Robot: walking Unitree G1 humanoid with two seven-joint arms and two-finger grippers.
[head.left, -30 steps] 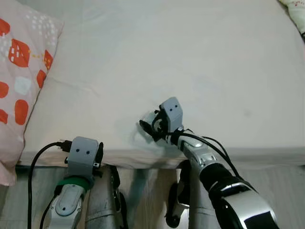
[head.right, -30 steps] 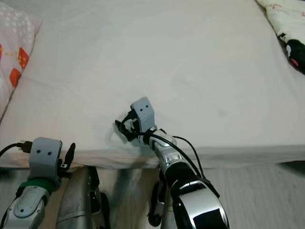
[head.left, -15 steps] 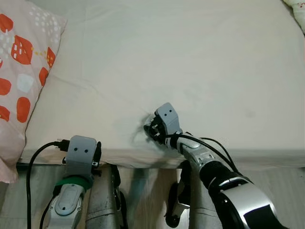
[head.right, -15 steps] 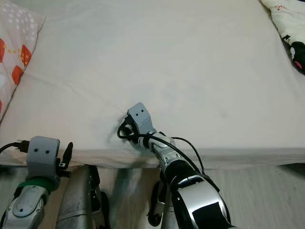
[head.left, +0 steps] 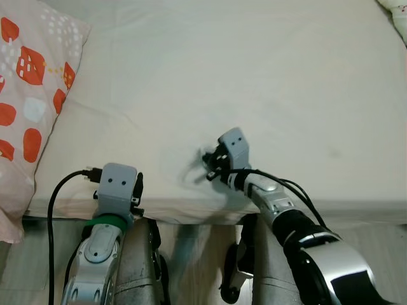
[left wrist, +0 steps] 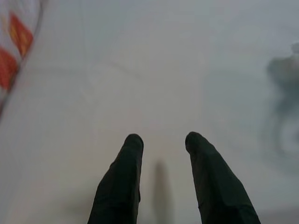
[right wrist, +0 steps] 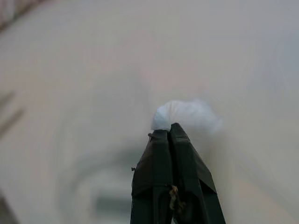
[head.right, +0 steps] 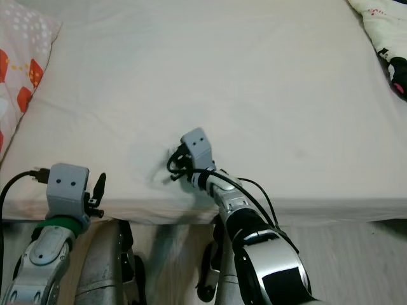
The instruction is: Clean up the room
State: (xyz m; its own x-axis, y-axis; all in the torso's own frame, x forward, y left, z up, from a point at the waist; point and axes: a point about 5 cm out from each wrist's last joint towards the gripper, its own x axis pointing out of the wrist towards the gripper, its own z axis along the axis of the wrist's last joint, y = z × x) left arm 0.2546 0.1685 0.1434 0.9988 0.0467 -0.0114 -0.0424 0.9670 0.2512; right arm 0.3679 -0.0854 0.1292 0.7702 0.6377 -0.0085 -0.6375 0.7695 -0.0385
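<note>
We're in a bedroom here, in somebody's home. A wide bed [head.left: 267,76] spreads out right ahead of us, covered in a plain cream sheet [head.right: 254,70] with soft creases running across it. At our left lies a pillow [head.left: 25,95] in a pale pink case printed with red and orange shapes and little white dots. Over at the far right corner we catch the edge of a patterned blanket [head.right: 381,32], cream with small marks and a dark patch. Below the mattress edge we see a strip of light wood-look floor [head.right: 356,260]. Soft bedding and household flooring: domestic through and through.
</note>
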